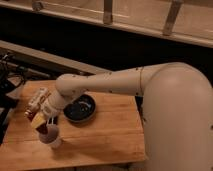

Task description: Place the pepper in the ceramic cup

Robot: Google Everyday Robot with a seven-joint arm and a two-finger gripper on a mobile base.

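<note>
My gripper [42,122] hangs at the left of the wooden table [110,137], directly above a white ceramic cup [51,137] that stands upright near the table's front left. A yellowish piece with a red part, which looks like the pepper [36,121], sits at the gripper's fingertips just above the cup's rim. The white arm [115,82] reaches in from the right.
A dark round bowl [80,108] sits on the table just right of the gripper. Dark equipment with cables [7,80] stands off the table's left edge. A dark counter wall and railing run behind the table.
</note>
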